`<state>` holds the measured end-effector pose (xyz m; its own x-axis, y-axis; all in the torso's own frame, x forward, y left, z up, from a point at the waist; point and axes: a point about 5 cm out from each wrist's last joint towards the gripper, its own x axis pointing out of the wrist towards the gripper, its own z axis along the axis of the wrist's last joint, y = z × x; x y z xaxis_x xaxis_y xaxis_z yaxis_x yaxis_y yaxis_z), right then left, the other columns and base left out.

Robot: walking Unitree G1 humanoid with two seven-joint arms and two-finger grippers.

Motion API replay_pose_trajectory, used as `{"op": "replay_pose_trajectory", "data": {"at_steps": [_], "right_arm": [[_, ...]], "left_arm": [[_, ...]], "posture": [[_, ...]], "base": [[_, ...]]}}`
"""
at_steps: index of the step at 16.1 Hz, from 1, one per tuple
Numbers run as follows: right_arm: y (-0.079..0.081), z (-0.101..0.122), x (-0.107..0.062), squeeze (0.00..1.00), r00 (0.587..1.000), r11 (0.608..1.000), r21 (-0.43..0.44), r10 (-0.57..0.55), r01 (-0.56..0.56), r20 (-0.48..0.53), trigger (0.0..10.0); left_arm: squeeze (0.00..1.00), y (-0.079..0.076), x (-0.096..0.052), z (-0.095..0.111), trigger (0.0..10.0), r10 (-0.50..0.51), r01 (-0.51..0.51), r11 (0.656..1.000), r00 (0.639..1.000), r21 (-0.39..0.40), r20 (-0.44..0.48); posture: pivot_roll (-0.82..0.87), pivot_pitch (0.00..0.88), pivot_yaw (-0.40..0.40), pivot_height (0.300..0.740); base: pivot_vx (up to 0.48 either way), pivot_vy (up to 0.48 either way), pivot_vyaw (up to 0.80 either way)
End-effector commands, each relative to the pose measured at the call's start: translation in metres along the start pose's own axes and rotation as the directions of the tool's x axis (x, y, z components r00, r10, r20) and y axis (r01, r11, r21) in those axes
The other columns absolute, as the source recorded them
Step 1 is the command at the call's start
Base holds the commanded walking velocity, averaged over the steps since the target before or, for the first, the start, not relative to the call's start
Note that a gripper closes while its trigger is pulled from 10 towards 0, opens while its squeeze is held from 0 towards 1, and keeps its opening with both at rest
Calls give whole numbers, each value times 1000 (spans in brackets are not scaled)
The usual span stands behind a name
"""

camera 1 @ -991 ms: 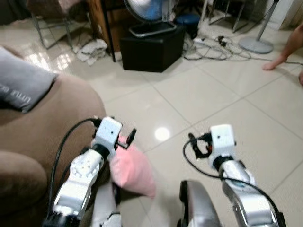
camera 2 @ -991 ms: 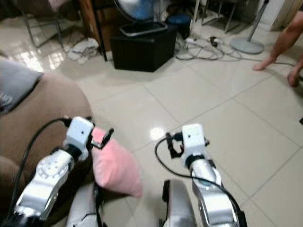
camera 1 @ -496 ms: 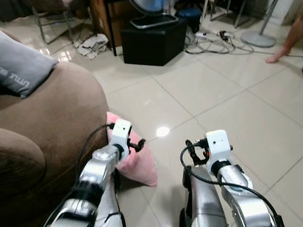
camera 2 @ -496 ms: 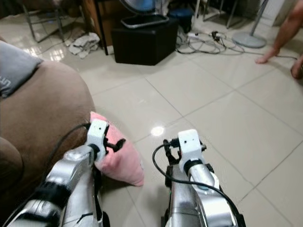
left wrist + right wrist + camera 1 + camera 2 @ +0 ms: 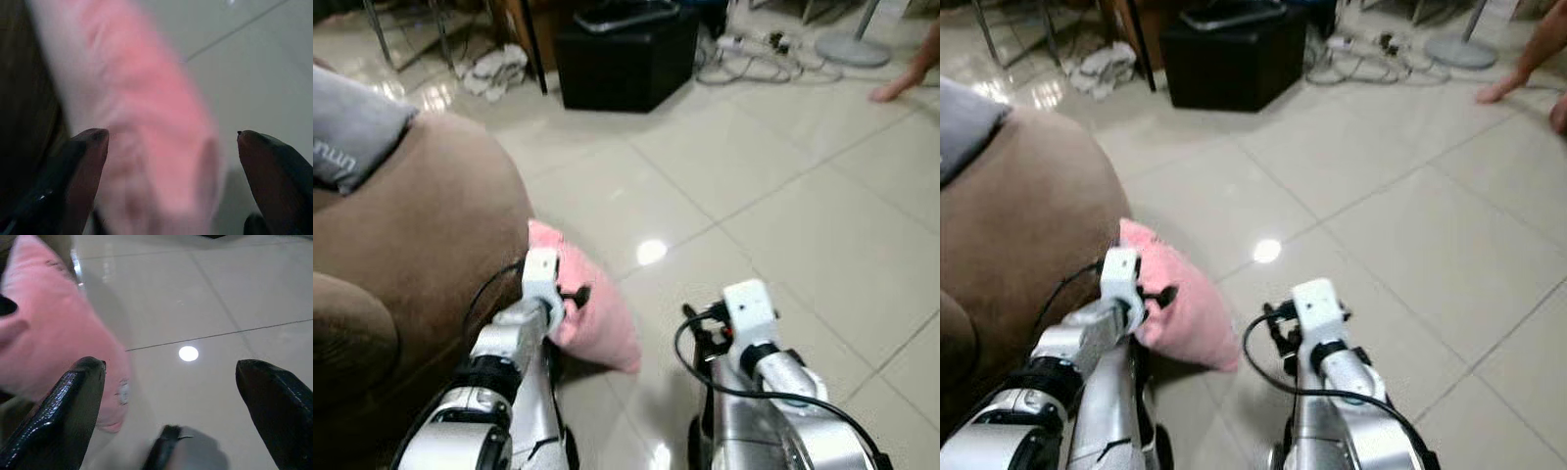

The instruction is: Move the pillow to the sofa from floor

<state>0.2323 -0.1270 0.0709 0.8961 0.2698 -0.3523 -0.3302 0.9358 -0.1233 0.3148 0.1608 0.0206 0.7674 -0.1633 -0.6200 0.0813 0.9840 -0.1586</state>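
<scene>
A pink pillow lies on the tiled floor, leaning against the side of the brown sofa. My left gripper is right at the pillow's upper part. In the left wrist view it is open, and the pillow fills the space between its black fingers. My right gripper hangs over bare tiles to the right of the pillow. It stands open, with nothing between its fingers and the pillow off to one side.
A grey cushion lies on the sofa arm. Across the floor stand a black box, a crumpled cloth, tangled cables and a fan base. A person's foot is at the far right.
The view has dipped downward and closer to the floor. My left gripper has come down against the pillow, and the right gripper has lowered a little.
</scene>
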Motion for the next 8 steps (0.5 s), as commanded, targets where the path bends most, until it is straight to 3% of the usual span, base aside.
{"op": "replay_pose_trajectory", "data": {"at_steps": [1, 2, 4, 8], "right_arm": [[3, 9, 1, 0, 999, 1000, -22, 20, -19, 29, 10000], [4, 11, 1, 0, 999, 999, -23, 25, -24, 34, 10000], [9, 15, 3, 0, 998, 999, -19, 37, -36, 44, 10000], [15, 16, 2, 0, 998, 999, -19, 52, -51, 40, 10000]], "left_arm": [[1000, 6, 0, 0, 10000, 29, -29, 1000, 1000, -13, -5], [1000, 7, 0, 0, 10000, 34, -34, 999, 999, -23, -11], [1000, 5, 3, -2, 10000, 9, -15, 987, 999, -158, -33], [1000, -3, 6, -6, 10000, -20, 8, 980, 998, -197, -59]], "posture": [[-68, 192, 63, 480], [-62, 217, 71, 480], [-54, 241, 76, 480], [-56, 272, 81, 480]], "base": [[0, 0, 0], [0, 0, 0], [0, 0, 0], [0, 0, 0]]}}
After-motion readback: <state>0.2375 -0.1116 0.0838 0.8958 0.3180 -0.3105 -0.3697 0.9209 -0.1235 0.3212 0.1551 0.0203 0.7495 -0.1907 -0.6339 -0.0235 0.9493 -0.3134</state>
